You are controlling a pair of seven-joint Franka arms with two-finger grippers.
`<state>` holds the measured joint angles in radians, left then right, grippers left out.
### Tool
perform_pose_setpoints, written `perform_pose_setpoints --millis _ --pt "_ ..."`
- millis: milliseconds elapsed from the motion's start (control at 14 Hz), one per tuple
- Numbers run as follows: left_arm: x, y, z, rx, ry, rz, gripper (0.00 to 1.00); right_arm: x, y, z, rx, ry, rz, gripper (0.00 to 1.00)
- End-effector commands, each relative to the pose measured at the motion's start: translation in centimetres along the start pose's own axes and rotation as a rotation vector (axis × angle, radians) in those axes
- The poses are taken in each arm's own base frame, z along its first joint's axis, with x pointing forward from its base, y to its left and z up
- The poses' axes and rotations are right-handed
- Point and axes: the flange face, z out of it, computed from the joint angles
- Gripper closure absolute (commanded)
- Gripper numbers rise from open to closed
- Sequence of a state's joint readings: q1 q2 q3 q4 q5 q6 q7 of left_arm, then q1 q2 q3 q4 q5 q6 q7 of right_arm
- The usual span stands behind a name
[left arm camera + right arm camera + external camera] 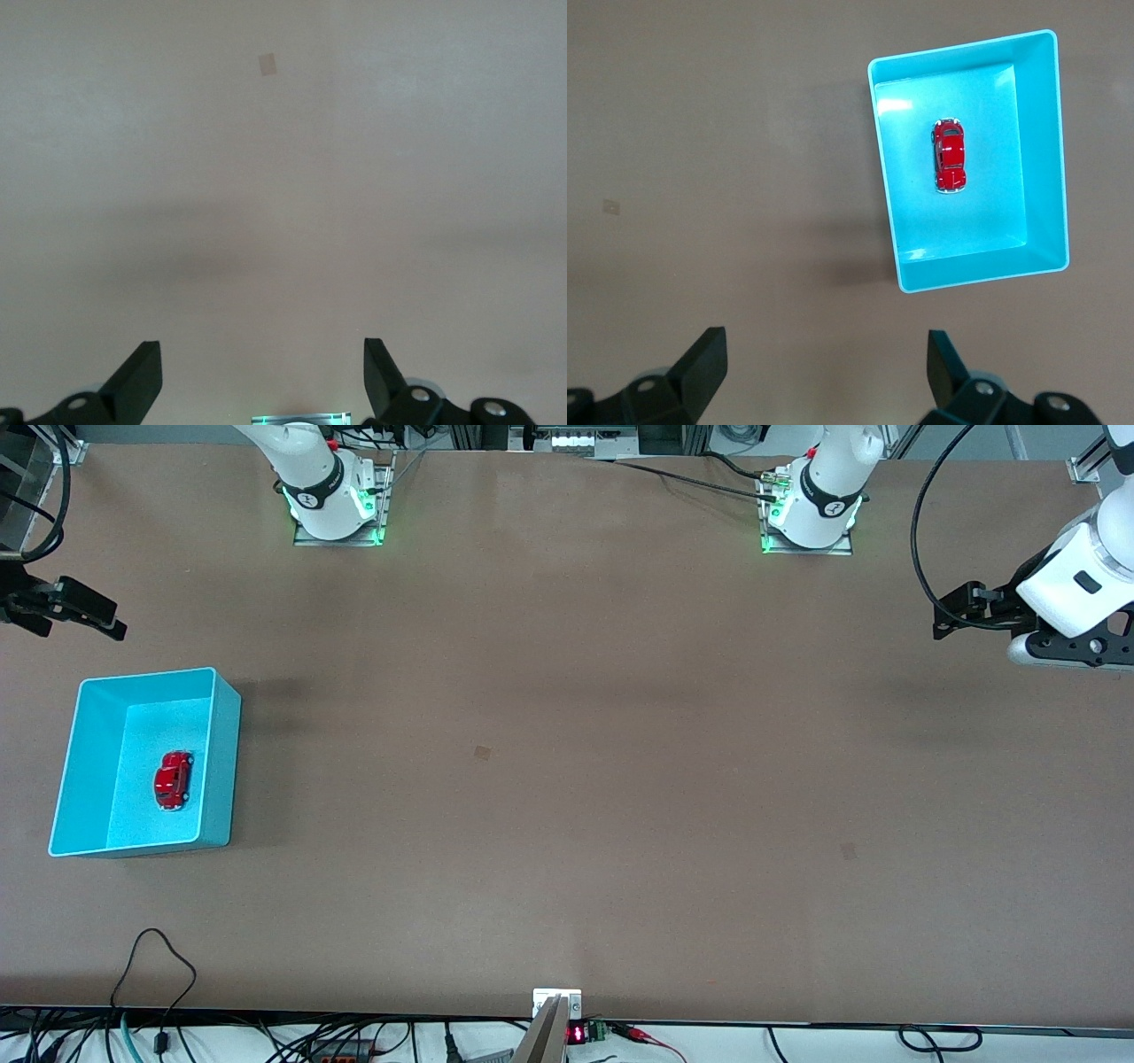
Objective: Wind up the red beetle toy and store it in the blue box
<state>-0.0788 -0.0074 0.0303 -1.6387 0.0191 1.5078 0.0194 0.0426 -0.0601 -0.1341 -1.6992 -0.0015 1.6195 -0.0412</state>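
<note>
The blue box (pixel 226 771) stands on the table at the right arm's end. The red beetle toy (pixel 173 780) lies on its floor, near the middle. In the right wrist view the toy (pixel 949 156) rests inside the box (pixel 1041 150). My right gripper (pixel 111 622) is open and empty, up in the air over the table, off the box's edge toward the robots' bases; its fingertips show in its own view (pixel 827 359). My left gripper (pixel 941 615) is open and empty over the left arm's end of the table, over bare table in its own view (pixel 263 372).
A small square mark (pixel 482 752) lies on the table's middle; it also shows in the right wrist view (pixel 609 206). A black cable (pixel 155 957) loops onto the table near the front camera. The arm bases (pixel 332 496) (pixel 811 509) stand along the back.
</note>
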Motion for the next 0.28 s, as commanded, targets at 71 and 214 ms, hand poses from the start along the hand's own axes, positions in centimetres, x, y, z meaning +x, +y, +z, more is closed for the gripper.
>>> perform_pose_setpoints --millis 71,214 --pt "0.14 -0.38 -0.64 -0.017 -0.002 0.008 0.00 -1.03 0.11 -0.38 -0.012 0.002 0.005 0.00" --pt "0.14 -0.38 -0.64 -0.017 -0.002 0.008 0.00 -1.09 0.03 -0.44 -0.012 0.002 0.004 0.00"
